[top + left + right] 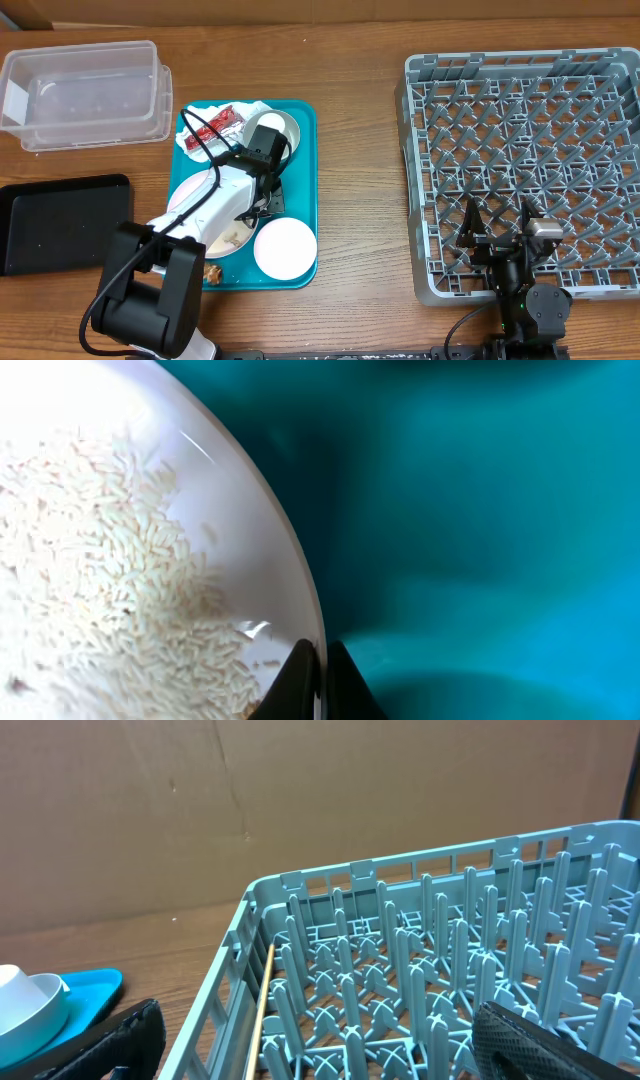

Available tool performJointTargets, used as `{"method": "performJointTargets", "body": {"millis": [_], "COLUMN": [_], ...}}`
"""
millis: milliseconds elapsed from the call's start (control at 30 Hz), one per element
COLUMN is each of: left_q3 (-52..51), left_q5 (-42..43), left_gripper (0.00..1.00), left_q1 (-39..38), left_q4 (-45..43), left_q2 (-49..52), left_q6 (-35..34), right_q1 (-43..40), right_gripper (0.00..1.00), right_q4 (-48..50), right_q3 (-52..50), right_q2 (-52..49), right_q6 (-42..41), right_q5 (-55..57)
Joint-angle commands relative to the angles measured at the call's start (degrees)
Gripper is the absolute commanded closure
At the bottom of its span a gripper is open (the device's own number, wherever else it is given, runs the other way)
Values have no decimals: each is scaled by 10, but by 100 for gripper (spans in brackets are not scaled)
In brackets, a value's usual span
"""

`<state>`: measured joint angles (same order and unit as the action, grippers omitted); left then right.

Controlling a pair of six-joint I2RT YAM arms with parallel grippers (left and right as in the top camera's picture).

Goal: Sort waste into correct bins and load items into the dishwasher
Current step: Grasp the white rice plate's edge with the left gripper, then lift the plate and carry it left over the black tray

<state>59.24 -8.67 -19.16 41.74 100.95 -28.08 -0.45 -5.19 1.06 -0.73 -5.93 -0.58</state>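
Note:
My left gripper (pixel 266 192) reaches over the teal tray (pixel 305 180) and is shut on the rim of a pale plate (pixel 250 550). One finger is inside the rim and one outside. That plate (pixel 195 205) holds loose white rice (pixel 110 560) and is largely hidden under the arm in the overhead view. A red wrapper (pixel 222 122) and a white napkin (pixel 208 108) lie at the tray's far end beside a grey-green bowl (pixel 283 128). A round white dish (pixel 285 247) sits at the tray's near end. My right gripper (pixel 497 225) hangs open and empty over the grey dish rack (pixel 420 180), a little left of its middle.
A clear tub (pixel 85 90) stands at the far left, with a black tray (pixel 60 222) nearer on the left edge. Brown food lumps (pixel 213 270) lie on the teal tray at its near-left corner. A thin wooden stick (pixel 265 1000) rests along the rack's left wall.

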Motion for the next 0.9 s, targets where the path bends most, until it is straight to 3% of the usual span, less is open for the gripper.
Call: {"method": "performJointTargets", "body": {"millis": [0, 200, 600, 867], "left_q3": [10, 26, 189, 256], "left_q5": [1, 0, -19, -37], "left_gripper": [96, 96, 96, 96], "left_q1": [-4, -4, -4, -3], "left_q4": [2, 17, 179, 235], "left_q2": [3, 3, 3, 3], "left_q6": [-2, -2, -2, -2], "right_q1": [-3, -3, -3, -3], "right_gripper": [0, 0, 0, 0], "right_q4": [4, 4, 4, 4], "right_q3": [-6, -6, -6, -6], "right_q2": [6, 6, 6, 6], "right_q6": [4, 4, 4, 4], "right_q5": [5, 5, 5, 5]}}
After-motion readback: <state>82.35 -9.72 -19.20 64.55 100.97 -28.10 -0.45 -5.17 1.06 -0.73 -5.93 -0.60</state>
